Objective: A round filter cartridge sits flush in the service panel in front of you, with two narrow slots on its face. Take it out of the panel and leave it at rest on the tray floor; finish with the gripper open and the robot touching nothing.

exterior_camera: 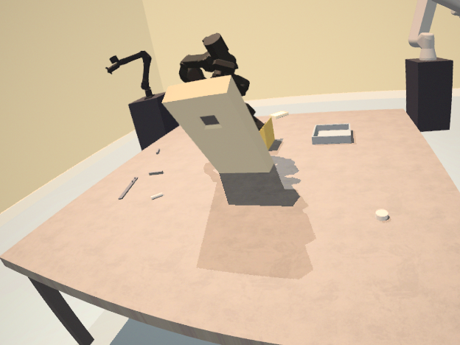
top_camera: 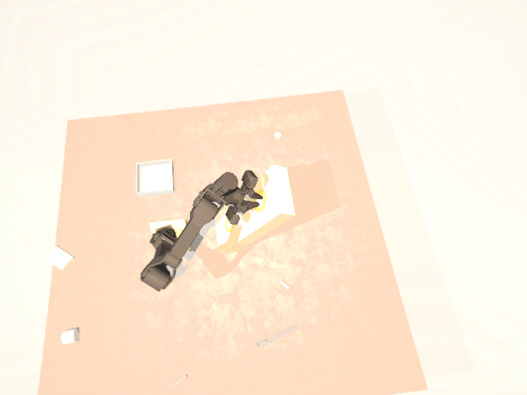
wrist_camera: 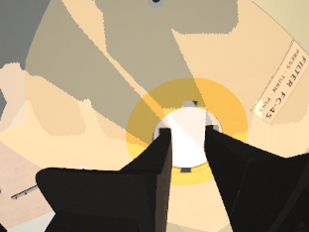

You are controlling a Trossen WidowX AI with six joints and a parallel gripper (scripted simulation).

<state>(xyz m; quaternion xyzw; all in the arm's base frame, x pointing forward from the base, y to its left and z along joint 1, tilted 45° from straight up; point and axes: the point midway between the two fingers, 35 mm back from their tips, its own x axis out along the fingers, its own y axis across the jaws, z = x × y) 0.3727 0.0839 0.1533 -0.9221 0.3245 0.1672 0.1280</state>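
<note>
In the wrist view, the gripper is pressing its two dark fingers into the face of the pale filter cartridge, narrowed down and gripping it; the fingers are covering the slots, so only small grey notches at the cartridge's rim are showing. A yellow ring is encircling the cartridge, which is sitting in the service panel, and a printed label is running off toward the right, reading "FILTER FC-45". From the exterior view, the tilted panel near the counter's middle is hiding the gripper and cartridge entirely, showing only its back with a small dark square opening. The arm is peeking over its top edge. Beyond, toward the far right corner, the grey tray is sitting well apart. From above, glare is washing out the panel face.
</note>
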